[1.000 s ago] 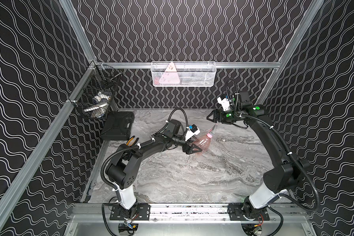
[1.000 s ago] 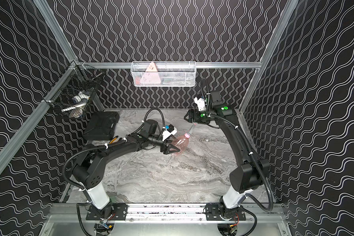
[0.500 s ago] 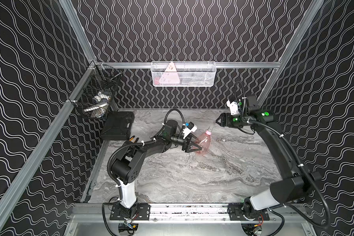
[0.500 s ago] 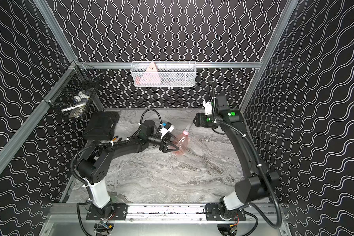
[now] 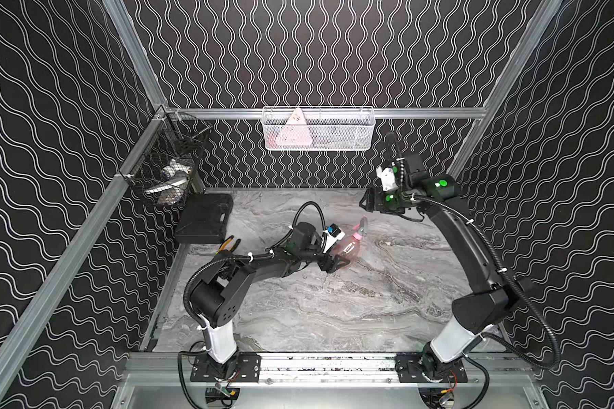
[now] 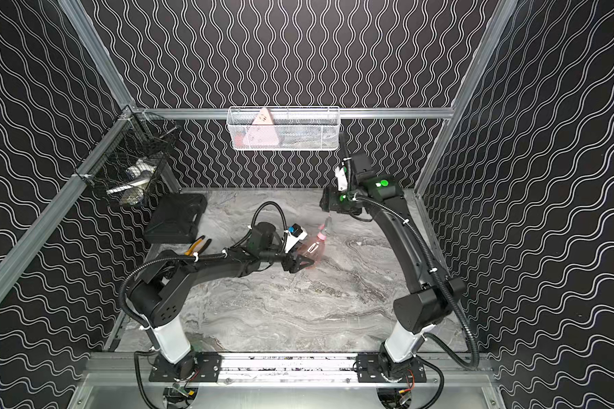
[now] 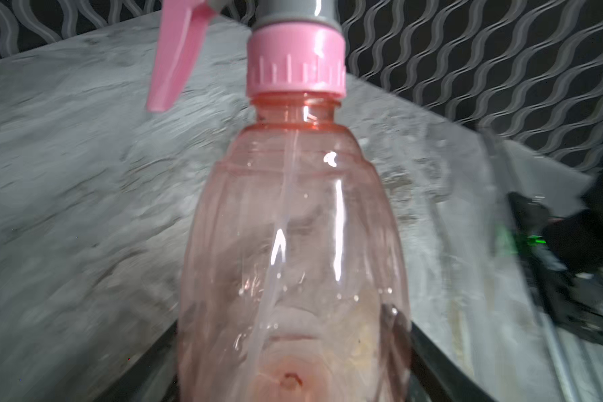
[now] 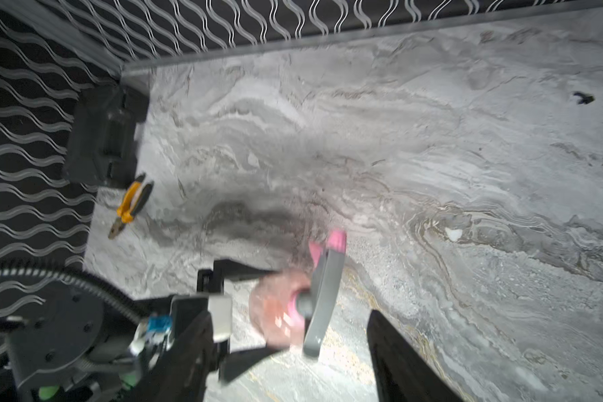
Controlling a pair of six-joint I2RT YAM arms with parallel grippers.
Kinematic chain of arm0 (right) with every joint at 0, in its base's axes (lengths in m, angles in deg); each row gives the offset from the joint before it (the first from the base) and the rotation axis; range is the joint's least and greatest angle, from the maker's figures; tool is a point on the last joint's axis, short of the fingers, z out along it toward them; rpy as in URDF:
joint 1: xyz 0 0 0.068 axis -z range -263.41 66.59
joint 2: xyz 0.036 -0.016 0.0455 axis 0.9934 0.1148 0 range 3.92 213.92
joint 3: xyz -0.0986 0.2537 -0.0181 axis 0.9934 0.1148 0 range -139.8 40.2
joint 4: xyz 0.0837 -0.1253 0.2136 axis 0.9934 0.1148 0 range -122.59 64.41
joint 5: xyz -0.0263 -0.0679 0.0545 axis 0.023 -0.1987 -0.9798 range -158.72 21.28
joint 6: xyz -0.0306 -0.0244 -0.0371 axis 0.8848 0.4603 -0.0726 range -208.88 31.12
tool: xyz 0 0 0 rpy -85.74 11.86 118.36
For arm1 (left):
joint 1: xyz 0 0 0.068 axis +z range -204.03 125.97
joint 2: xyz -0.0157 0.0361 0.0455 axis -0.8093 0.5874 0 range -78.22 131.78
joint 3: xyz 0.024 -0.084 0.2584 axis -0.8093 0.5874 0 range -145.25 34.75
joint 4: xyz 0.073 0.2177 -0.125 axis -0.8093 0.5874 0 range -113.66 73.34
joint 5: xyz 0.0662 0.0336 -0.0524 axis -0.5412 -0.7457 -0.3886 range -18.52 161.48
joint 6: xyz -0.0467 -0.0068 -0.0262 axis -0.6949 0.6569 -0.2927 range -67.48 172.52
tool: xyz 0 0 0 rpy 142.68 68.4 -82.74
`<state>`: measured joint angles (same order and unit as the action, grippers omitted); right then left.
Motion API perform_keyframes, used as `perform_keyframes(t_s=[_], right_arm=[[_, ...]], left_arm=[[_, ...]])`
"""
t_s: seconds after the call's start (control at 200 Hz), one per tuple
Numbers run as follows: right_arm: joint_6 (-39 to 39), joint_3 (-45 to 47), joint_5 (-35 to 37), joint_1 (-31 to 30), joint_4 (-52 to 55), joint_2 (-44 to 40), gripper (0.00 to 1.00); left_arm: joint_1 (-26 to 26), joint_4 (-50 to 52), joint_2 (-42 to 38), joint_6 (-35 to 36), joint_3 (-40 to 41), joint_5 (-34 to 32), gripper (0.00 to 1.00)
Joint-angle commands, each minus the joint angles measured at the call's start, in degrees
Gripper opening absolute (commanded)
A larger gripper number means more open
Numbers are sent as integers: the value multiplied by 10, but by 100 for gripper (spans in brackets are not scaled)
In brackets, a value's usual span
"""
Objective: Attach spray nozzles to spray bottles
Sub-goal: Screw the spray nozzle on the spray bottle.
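While left gripper (image 5: 339, 263) clamps spray bottle (image 7: 293, 243) | right gripper (image 5: 365, 204) spread | marble tabletop (image 5: 334, 311) | wavy black walls (image 5: 298, 53)

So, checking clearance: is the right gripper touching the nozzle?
Apart. The right wrist view shows table between the nozzle and the right gripper's finger.

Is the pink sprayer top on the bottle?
Yes, the left wrist view shows the spray nozzle seated on the neck of the spray bottle, its clear tube running down inside.
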<state>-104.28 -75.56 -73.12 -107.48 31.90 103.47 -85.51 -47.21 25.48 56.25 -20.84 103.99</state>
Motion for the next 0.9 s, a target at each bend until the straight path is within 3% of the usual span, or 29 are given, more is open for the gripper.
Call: perform_keyframes(t_s=[0.0, 0.105, 0.26, 0.48, 0.641, 0.896], right_arm=[[27, -40, 93, -17, 104, 45, 74], [34, -62, 100, -17, 143, 85, 74], [39, -37, 80, -17, 106, 92, 74], [31, -1, -5, -7, 33, 83, 60], [25, -2, -27, 2, 27, 102, 52], [16, 0, -65, 10, 17, 114, 26]], left_arm=[[-1, -62, -3, 10, 5, -50, 2], [-2, -69, -6, 8, 7, -52, 2], [-5, -86, -15, 10, 17, -60, 2], [-9, -83, -22, 16, 19, -52, 2], [-11, -86, -26, 17, 21, -45, 2], [-17, -78, -30, 29, 19, -49, 1]])
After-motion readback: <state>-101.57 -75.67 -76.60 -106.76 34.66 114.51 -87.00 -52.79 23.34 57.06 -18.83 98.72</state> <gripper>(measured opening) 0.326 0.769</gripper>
